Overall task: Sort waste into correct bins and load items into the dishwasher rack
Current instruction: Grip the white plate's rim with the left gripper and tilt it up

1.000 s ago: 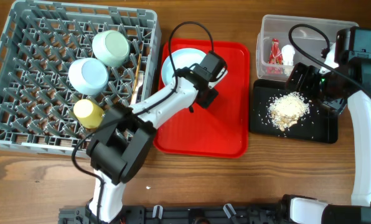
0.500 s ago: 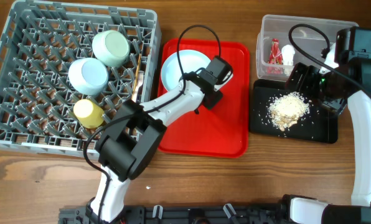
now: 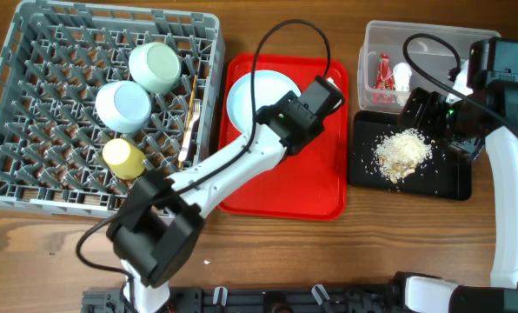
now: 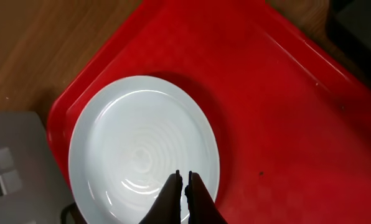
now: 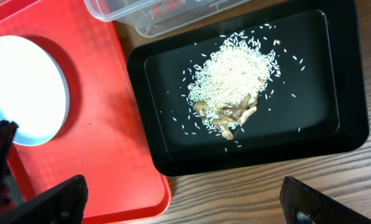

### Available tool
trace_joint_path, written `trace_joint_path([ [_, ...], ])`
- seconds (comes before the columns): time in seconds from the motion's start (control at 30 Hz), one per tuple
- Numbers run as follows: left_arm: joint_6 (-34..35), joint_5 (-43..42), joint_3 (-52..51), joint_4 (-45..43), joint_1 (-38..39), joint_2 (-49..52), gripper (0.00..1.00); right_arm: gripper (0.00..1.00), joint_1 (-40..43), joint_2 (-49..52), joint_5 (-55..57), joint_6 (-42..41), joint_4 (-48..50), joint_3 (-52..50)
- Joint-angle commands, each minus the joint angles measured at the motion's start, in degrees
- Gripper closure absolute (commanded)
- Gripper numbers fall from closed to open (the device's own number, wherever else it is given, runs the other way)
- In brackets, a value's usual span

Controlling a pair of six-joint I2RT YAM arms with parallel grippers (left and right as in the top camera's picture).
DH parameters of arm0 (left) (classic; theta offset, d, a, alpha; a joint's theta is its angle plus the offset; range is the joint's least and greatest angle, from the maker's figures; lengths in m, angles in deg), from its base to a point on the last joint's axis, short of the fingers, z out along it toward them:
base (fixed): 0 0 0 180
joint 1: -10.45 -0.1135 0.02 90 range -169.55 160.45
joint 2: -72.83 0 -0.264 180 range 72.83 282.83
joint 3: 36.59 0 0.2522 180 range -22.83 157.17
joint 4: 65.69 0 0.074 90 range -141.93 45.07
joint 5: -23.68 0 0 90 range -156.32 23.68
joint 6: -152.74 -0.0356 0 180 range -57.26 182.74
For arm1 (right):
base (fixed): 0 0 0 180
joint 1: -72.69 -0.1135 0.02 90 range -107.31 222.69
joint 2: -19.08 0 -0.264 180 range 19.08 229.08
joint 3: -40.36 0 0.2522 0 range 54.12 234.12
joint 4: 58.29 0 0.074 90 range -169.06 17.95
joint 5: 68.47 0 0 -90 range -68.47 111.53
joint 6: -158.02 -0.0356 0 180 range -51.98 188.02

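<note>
The white plate (image 3: 252, 94) lies on the red tray (image 3: 311, 187). My left gripper (image 3: 295, 117) is shut and empty above the plate's near edge; the left wrist view shows its fingers (image 4: 184, 186) over the plate (image 4: 142, 149). The mint bowl, the light blue bowl, the yellow cup (image 3: 122, 156) and the chopsticks (image 3: 188, 113) sit in the grey rack (image 3: 33, 174). The clear tub (image 3: 424, 39) holds the red wrapper (image 3: 383, 72) and the white scrap (image 3: 401, 76). Crumbs (image 3: 402, 152) lie in the black tray (image 3: 446, 178). My right gripper (image 3: 424, 109) is open and empty. A fork lies in the grey rack.
The right wrist view shows the crumbs (image 5: 235, 74) in the black tray (image 5: 316, 99), the red tray (image 5: 92, 124) with the plate (image 5: 23, 87) beside it, and the tub's corner (image 5: 129, 9). The wide-open right gripper (image 5: 188, 205) hangs over the black tray.
My left gripper has risen over the red tray. The right arm has not moved.
</note>
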Motion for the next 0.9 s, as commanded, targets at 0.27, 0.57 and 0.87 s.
trace_joint_path([
  [0.27, 11.65, -9.29, -0.15, -1.01, -0.11, -1.14, 0.0, 0.0, 0.09, 0.0, 0.59, 0.74, -0.04, -0.2],
  [0.57, 24.2, -5.38, -0.15, -13.9, -5.2, 4.74, 0.11, 0.0, 0.09, 0.0, -0.28, 0.7, -0.04, -0.2],
  [0.87, 23.76, -4.11, -0.17, -11.04, -5.25, 13.66, 0.26, 0.0, 0.09, 0.0, -0.26, 0.76, -0.02, -0.2],
])
